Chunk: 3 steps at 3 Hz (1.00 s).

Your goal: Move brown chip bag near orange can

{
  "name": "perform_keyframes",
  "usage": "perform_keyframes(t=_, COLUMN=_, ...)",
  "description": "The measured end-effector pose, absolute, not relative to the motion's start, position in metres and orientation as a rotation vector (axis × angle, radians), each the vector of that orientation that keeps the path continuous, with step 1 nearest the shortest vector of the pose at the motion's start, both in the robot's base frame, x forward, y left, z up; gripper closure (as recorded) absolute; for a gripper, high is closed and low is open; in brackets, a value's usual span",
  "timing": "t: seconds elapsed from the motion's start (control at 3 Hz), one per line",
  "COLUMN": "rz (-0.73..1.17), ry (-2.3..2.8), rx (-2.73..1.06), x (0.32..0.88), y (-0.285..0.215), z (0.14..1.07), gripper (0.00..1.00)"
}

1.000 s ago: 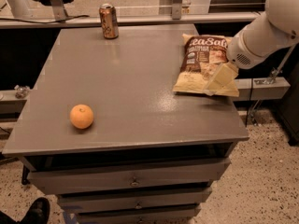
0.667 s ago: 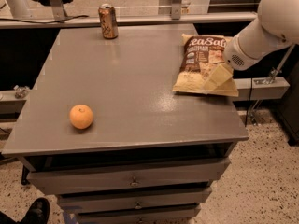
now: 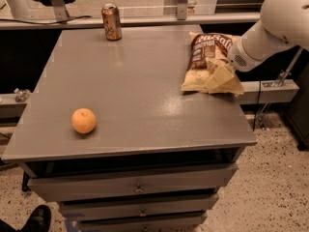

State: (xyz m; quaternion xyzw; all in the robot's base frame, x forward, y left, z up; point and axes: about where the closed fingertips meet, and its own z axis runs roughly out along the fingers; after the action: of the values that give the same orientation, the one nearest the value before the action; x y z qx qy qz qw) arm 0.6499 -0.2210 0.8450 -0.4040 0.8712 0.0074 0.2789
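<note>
Grasp step: gripper [image 3: 218, 77] at brown chip bag [image 3: 205, 52] near corner; jaws' state I cannot tell. Next I need secure hold, then haul across table [image 3: 145, 95] toward orange can [image 3: 111, 21].

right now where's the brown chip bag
Camera view: the brown chip bag lies at the table's right edge, the gripper on its near end; the orange can stands at the back.
</note>
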Motion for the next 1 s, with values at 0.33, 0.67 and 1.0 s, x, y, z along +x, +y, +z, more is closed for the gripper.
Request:
perform_keyframes(t=0.33, rz=0.028, ry=2.345, rx=-1.069, x=0.6519, y=-0.2205, z=0.8440, gripper=0.64)
perform_keyframes(t=0.67, rz=0.045, ry=2.334, rx=-1.077, x=0.6524, y=-0.2157, z=0.8484, gripper=0.87)
perform_keyframes(t=1.0, rz=0.046, ry=2.331, rx=-1.080, x=0.6523, y=-0.2147, z=0.8500, gripper=1.00)
